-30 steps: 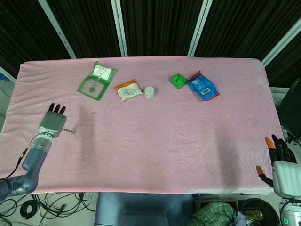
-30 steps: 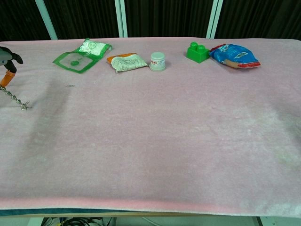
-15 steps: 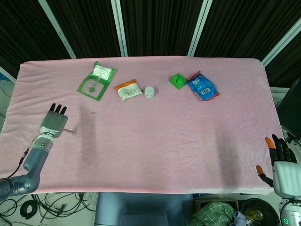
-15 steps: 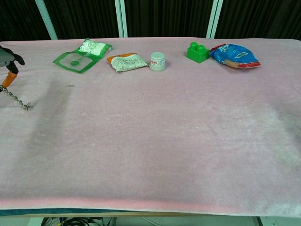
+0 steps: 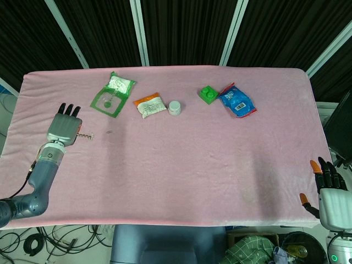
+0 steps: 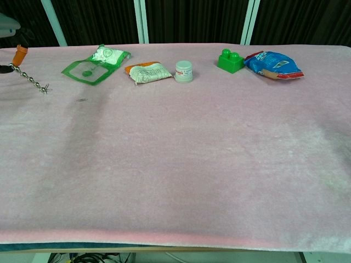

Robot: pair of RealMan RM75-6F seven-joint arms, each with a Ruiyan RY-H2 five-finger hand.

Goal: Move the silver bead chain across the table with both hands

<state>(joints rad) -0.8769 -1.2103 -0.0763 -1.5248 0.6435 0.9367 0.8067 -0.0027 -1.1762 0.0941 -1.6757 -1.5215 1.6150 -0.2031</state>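
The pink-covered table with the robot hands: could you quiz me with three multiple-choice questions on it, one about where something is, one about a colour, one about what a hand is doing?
1. Where does the small white round jar sit?
A. between the orange-and-white packet and the green toy brick
B. at the near table edge
C. on the blue snack bag

2. What colour is the cloth on the table?
A. grey
B. pink
C. yellow

3. What is the left hand doing?
A. resting flat with nothing in it
B. gripping the jar
C. holding one end of the silver bead chain

Answers: 1 A, the jar stands in the far row between them. 2 B, the whole top is pink. 3 C, the chain trails from its fingers in the chest view.
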